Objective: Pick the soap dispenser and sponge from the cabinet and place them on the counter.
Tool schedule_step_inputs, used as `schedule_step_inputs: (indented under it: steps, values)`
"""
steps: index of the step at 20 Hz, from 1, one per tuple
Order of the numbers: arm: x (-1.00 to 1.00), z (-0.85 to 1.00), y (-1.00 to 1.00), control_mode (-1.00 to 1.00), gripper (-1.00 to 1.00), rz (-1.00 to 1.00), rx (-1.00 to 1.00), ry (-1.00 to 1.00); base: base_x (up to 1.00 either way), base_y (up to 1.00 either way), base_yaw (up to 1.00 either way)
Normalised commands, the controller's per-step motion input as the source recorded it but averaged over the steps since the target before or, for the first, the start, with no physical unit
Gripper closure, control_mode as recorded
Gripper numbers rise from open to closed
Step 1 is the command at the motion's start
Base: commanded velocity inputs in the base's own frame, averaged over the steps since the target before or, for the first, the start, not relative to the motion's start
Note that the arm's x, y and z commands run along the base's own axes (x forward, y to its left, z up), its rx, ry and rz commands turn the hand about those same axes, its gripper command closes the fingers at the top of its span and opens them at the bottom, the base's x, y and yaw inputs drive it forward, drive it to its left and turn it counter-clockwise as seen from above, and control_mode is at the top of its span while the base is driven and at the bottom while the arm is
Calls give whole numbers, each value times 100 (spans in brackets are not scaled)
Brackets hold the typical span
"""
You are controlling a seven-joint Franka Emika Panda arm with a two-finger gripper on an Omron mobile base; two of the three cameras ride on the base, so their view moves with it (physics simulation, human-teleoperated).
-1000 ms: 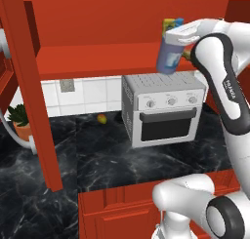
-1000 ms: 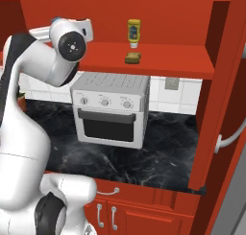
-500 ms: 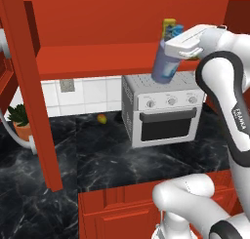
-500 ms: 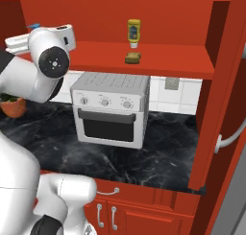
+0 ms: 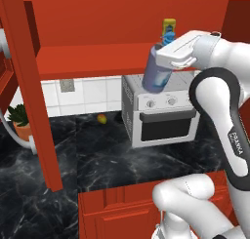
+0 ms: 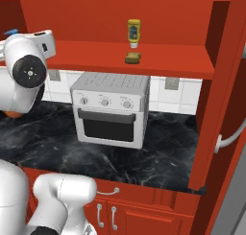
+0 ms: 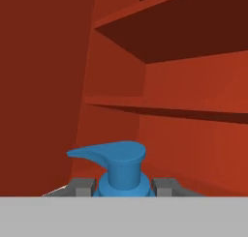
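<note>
Red cabinet [image 5: 93,57] up top, black counter [image 5: 102,160] below with plenty of bare room left of the toaster oven [image 5: 163,109]. Gripper [image 5: 163,55] is clamped partway shut on the soap dispenser [image 5: 157,74], tilted, out past the shelf's front edge. Right base view catches the sponge [image 6: 133,58] at 6 o'clock from a yellow bottle [image 6: 133,33]; hand view gets the blue pump [image 7: 114,163].

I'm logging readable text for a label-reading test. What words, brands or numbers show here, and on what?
"FRANKA": approximate reading of small dark lettering on the white arm, blurred.
Soap dispenser label: white and blue, too blurred to read.
Yellow squeeze bottle label: too small to read.
Toaster oven knobs: no legible markings.
</note>
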Motion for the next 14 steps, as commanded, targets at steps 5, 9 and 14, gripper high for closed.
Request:
schedule_step_inputs:
  steps: [5, 9, 14]
  values:
    - [-2, -36, 35, -100, 100, 1, 0, 0, 0, 0, 0]
    - [0, -54, 42, -100, 100, 2, -1, 0, 0, 0, 0]
    - [0, -56, 46, -100, 100, 2, -1, 0, 0, 0, 0]
